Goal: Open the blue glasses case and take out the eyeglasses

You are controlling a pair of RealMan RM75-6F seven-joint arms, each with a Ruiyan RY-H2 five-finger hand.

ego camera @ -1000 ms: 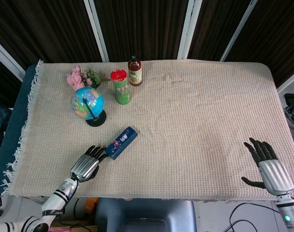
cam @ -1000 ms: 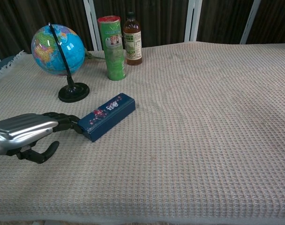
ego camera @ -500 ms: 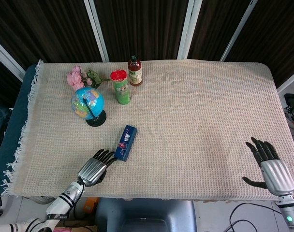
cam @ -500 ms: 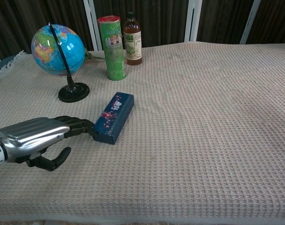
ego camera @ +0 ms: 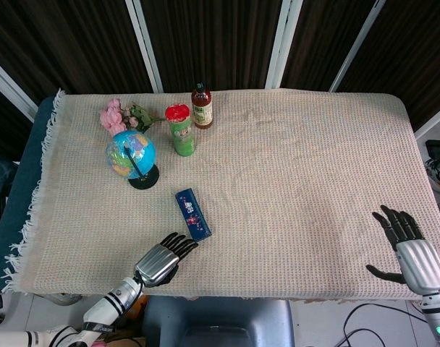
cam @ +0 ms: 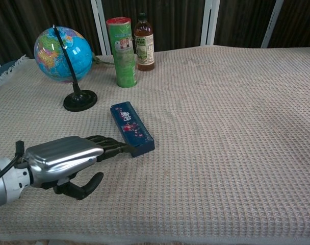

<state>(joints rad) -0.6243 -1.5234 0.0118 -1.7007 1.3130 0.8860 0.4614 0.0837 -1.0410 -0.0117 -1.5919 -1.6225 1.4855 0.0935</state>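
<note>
The case (ego camera: 193, 213) lay closed and flat on the surface (ego camera: 292, 166), just in front of the globe (ego camera: 131, 154). The left hand (ego camera: 162, 262) rested nearer the front edge than the case, fingers (cam: 110, 146) extended and spread, tips touching the case's near end, holding nothing. The right hand (ego camera: 410, 251) lay well apart, fingers spread, empty.

no legible txt, labels too blurry
</note>
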